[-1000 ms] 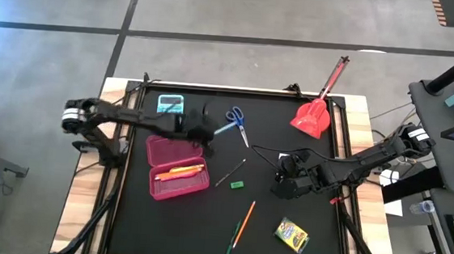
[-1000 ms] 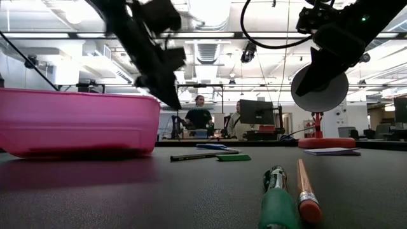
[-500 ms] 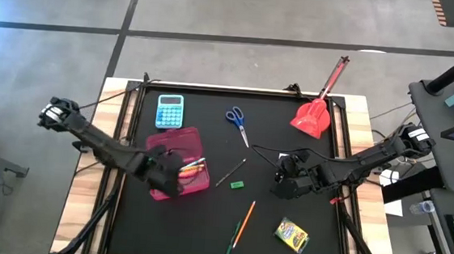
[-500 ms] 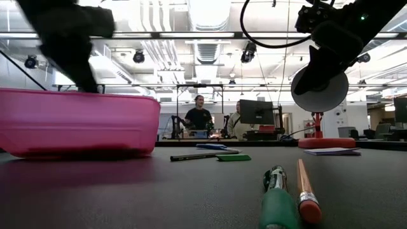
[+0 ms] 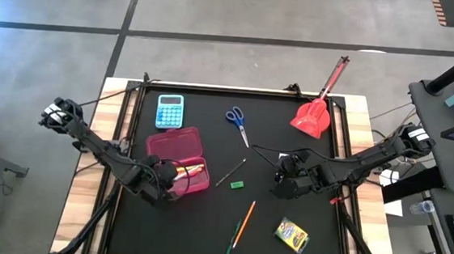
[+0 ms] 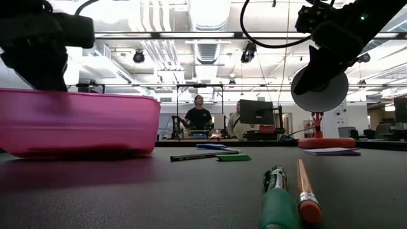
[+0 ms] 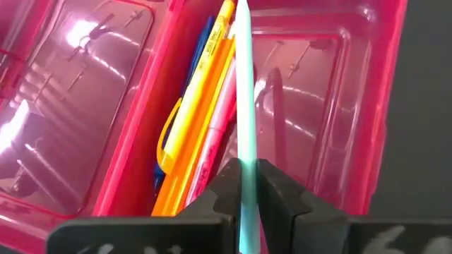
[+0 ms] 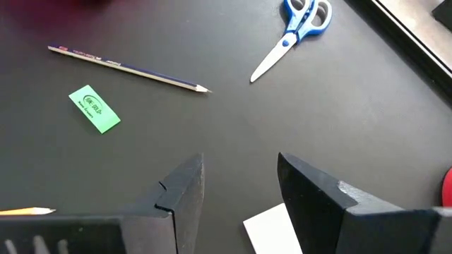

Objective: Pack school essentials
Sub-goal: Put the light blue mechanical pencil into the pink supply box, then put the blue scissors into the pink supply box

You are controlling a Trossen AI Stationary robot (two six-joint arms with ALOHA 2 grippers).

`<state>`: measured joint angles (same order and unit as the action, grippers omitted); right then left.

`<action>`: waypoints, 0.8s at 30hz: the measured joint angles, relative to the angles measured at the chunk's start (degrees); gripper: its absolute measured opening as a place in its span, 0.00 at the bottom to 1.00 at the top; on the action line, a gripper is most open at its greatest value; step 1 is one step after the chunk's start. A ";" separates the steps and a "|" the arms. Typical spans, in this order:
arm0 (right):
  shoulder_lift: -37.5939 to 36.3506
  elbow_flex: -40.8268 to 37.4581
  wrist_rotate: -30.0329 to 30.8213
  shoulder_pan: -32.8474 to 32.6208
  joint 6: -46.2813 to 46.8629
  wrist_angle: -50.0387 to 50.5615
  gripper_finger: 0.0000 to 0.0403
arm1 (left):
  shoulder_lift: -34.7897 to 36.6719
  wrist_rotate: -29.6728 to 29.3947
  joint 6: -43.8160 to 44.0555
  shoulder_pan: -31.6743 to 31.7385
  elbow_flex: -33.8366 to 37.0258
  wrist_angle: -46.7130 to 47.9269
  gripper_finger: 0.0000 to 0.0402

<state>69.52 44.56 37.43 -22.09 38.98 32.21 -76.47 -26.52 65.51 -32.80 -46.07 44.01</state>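
The left hand (image 7: 244, 187), having swung from beside the scissors, is now pinching a thin pale-teal pencil (image 7: 244, 92) directly above the translucent pink plastic case (image 7: 339, 106), making release the likely next step.

Black counter (image 5: 178, 229): pink case (image 5: 177, 160) holding orange pens, left gripper (image 5: 160, 183) at its near corner; blue calculator (image 5: 170, 110), scissors (image 5: 237, 124), red scoop (image 5: 316, 110) along the far side. Centre: dark pencil (image 5: 231, 172), green eraser (image 5: 237, 185), right gripper (image 5: 281, 182). Near edge: orange pencil (image 5: 244, 224), green pen (image 5: 232, 239), crayon box (image 5: 292, 235).
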 joint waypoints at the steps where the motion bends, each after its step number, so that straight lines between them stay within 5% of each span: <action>1: -0.01 0.00 0.00 0.01 0.00 0.00 0.42 | 0.00 0.04 -0.08 0.00 0.03 0.12 0.04; 14: -0.01 0.00 0.00 0.00 0.00 -0.04 0.42 | 0.23 0.14 -7.44 0.60 -1.27 0.04 0.33; 24: -0.01 0.00 0.00 0.02 0.00 -0.06 0.42 | 1.73 -8.60 -13.97 1.25 -3.44 0.03 0.36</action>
<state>69.52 44.56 37.43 -22.07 38.98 32.14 -74.74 -35.12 51.54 -31.55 -49.51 44.04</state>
